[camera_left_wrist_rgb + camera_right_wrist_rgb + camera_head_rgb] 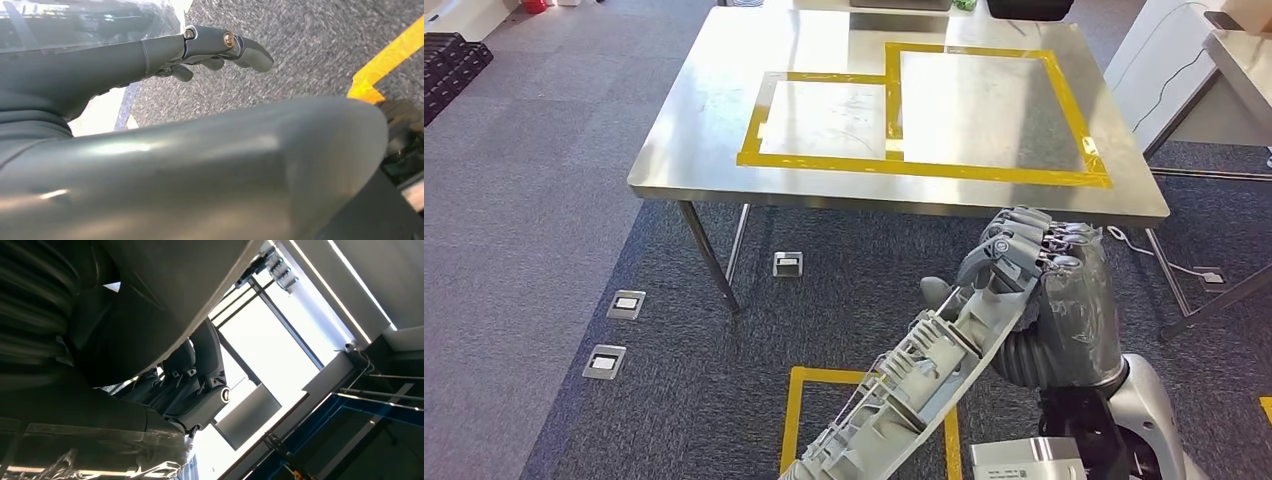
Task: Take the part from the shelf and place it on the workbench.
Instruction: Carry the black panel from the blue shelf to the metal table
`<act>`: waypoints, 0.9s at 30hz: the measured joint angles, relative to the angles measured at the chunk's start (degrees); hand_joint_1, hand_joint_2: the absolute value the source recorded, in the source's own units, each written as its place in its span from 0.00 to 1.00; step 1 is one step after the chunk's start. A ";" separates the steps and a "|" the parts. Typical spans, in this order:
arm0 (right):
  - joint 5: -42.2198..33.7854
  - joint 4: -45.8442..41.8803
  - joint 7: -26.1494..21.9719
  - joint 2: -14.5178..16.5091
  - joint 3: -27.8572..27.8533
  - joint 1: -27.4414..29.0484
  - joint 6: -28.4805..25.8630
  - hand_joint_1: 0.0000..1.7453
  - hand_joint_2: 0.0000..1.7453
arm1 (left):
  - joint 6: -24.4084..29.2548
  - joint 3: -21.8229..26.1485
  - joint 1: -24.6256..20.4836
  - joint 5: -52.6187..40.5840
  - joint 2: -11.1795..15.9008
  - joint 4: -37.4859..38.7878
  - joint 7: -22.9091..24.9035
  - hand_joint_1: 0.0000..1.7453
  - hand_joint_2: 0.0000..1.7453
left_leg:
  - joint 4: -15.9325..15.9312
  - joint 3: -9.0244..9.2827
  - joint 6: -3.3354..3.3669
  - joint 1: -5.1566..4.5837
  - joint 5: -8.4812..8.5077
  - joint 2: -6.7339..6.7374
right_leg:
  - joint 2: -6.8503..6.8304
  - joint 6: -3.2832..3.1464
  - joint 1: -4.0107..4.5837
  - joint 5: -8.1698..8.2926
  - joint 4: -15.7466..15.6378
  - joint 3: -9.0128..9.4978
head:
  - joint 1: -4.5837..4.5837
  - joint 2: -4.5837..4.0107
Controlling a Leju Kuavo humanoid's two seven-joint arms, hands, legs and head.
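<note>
Part (914, 385) sits nearest the camera at 6 o'clock: long grey ribbed casting, slanted, one end gripped by the right hand (1034, 265), fingers wrapped over its top. Left hand (210, 50) empty, fingers extended. Risk: the unsupported lower end levers the part out of the grip, or clips the workbench (724, 190) edge at 12 o'clock.

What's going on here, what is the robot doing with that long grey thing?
The robot's right hand holds a long grey ribbed part by one end, in front of its body and above the carpet. A steel workbench marked with yellow tape rectangles stands just ahead; the part has not been set on it yet. The left hand holds nothing, its fingers stretched out over the carpet near a yellow floor marking.
</note>
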 joint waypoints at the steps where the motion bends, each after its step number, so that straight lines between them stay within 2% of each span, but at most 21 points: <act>1: -0.18 0.03 0.40 -0.03 -0.05 -0.63 0.18 1.00 1.00 | -0.08 -0.02 -0.03 -0.03 -0.05 0.00 0.03 0.00 1.00 | 0.11 0.20 -0.26 0.06 -0.26 -0.10 | 0.10 -0.19 0.00 2.16 -3.86 1.60 | 0.05 0.00; 2: -0.46 0.09 0.75 -0.09 -0.12 -1.20 0.32 1.00 1.00 | -0.14 -0.04 -0.10 -0.09 -0.10 0.00 0.04 0.00 1.00 | 0.30 0.26 -0.56 0.02 -0.50 -0.18 | 0.25 -0.38 0.06 3.65 -7.27 3.07 | 0.13 0.00; 3: -0.76 0.17 1.01 -0.14 -0.22 -1.75 0.42 1.00 1.00 | -0.18 -0.06 -0.16 -0.18 -0.15 0.00 0.04 0.00 1.00 | 0.43 0.17 -0.89 -0.01 -0.64 -0.23 | 0.39 -0.64 0.15 4.22 -9.50 4.02 | 0.22 0.00; 5: -1.55 0.49 1.51 -0.28 -0.52 -2.85 0.65 1.00 1.00 | -0.24 -0.11 -0.24 -0.42 -0.16 0.00 0.02 0.00 1.00 | 0.67 -0.14 -1.46 -0.10 -0.82 -0.26 | 0.58 -1.11 0.30 3.85 -10.72 4.39 | 0.15 0.00; 9: -3.05 1.39 2.29 -0.54 -0.96 -5.04 1.28 1.00 1.00 | -0.28 -0.21 -0.22 -0.72 -0.15 0.00 0.04 0.00 1.00 | 0.72 -0.18 -1.04 -0.11 -0.51 -0.23 | 0.64 -1.44 0.28 3.72 -10.81 4.28 | -0.43 0.00; 13: -4.13 2.29 3.24 -0.65 -1.30 -7.17 1.85 1.00 1.00 | -0.35 -0.43 -0.31 -0.83 -0.16 0.00 0.08 0.00 1.00 | 0.22 0.04 -1.02 -0.04 -0.40 -0.22 | 0.60 -1.95 0.49 3.55 -10.80 4.28 | -0.85 0.00; 15: -4.63 2.69 3.74 -0.73 -1.41 -8.13 1.97 1.00 1.00 | -0.44 -0.62 -0.31 -0.92 -0.21 0.00 0.16 0.00 1.00 | -0.06 0.14 -1.18 0.02 -0.42 -0.21 | 0.56 -2.10 0.59 3.54 -10.79 4.27 | -0.91 0.00; 19: -5.21 3.39 4.24 -0.89 -1.49 -9.84 1.95 1.00 1.00 | -0.73 -0.80 -0.31 -0.98 -0.43 0.00 0.24 0.00 1.00 | -0.28 0.20 -2.10 0.11 -0.37 -0.21 | 0.48 -2.23 0.65 3.55 -10.75 4.28 | -0.91 0.00; 27: -5.84 4.20 4.54 -1.12 -1.50 -11.24 1.48 1.00 1.00 | -1.04 -0.86 -0.31 -0.99 -0.68 0.00 0.21 0.00 1.00 | -0.22 0.19 -2.26 -0.02 -0.33 -0.21 | 0.45 -2.12 0.51 3.67 -10.80 4.41 | -0.89 0.00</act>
